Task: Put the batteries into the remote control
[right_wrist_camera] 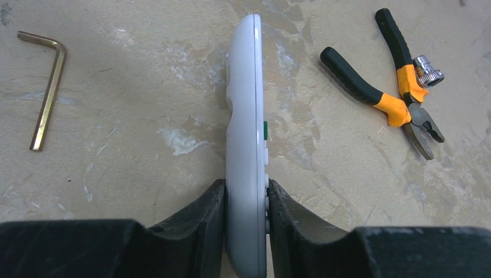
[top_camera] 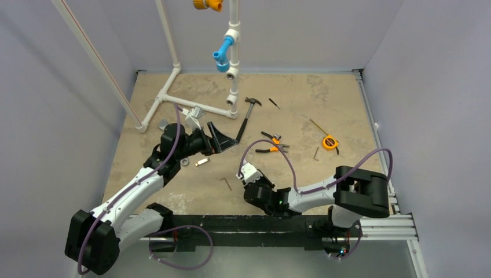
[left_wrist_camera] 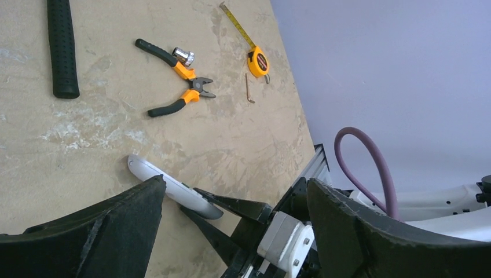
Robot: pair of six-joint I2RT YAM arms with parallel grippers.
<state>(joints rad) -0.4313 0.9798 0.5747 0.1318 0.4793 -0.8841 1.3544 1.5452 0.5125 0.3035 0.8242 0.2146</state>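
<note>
The remote control [right_wrist_camera: 246, 133] is clamped edge-on at its near end by the right gripper [right_wrist_camera: 246, 202], low over the table [right_wrist_camera: 133, 75]. The left gripper [left_wrist_camera: 234, 182] hangs wide and empty. Best practice now is probably to hold steady, with the compartment exposed, until the 2 batteries, unseen here, arrive.

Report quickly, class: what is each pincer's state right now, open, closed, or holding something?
Left pincer: open, holding nothing.
Right pincer: closed on the remote control, gripped edge-on.
</note>
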